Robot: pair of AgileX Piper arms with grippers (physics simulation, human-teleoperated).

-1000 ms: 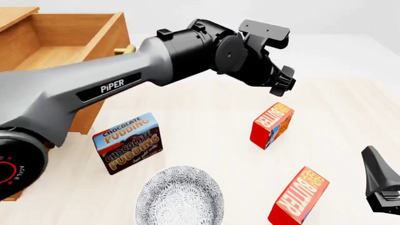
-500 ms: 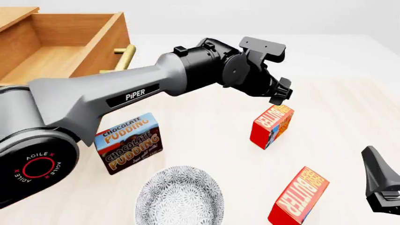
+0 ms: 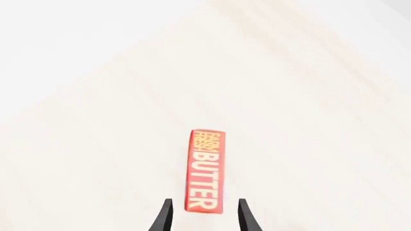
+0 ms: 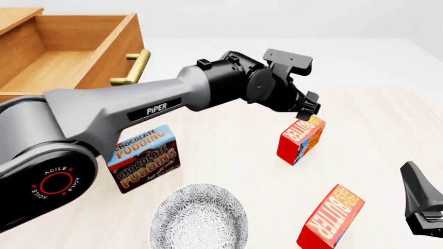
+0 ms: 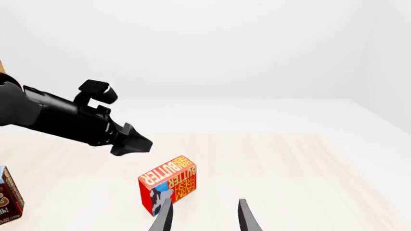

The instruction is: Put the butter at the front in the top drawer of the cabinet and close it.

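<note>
Right above the butter (image 4: 302,139) on the table (image 4: 229,145) we hover our left gripper (image 4: 309,108), jaws parted astride its top, right gripper (image 5: 201,215) jaws apart.

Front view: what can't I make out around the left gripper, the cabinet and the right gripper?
- Left gripper: its fingertips show, but contact with the butter is unclear in this view.
- Cabinet: cut by the left edge; the left arm hides everything below the top drawer.
- Right gripper: cut by the right edge, jaws only partly seen here.
</note>
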